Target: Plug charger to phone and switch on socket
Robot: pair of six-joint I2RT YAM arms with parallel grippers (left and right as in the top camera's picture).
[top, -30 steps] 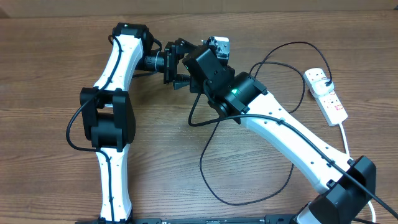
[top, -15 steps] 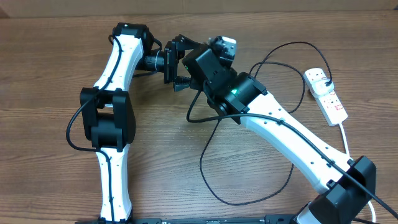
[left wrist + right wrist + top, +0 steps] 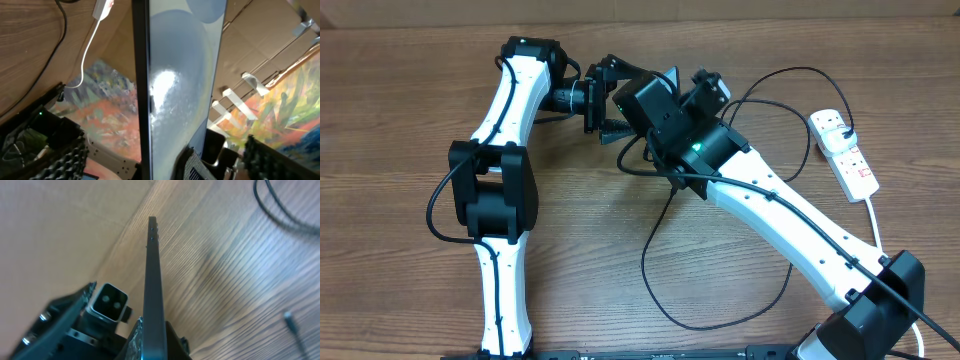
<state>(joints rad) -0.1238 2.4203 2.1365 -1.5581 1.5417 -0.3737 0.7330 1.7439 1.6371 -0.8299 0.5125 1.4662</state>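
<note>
The slim blue-screened phone [image 3: 177,85] is pinched edge-on at the overhead frame's upper centre by the closed right gripper [image 3: 152,341]. The left gripper [image 3: 167,160] is spread open around it. If released early, it could be dropped onto the thin black charger cable [image 3: 642,262] lower in frame.

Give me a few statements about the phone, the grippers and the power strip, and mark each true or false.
1. The right gripper is shut on the phone. True.
2. The power strip lies on the left side of the table. False: it lies at the right side.
3. The left gripper is open. True.
4. The phone lies flat on the table. False: it is held up, edge-on, in the right gripper.
</note>
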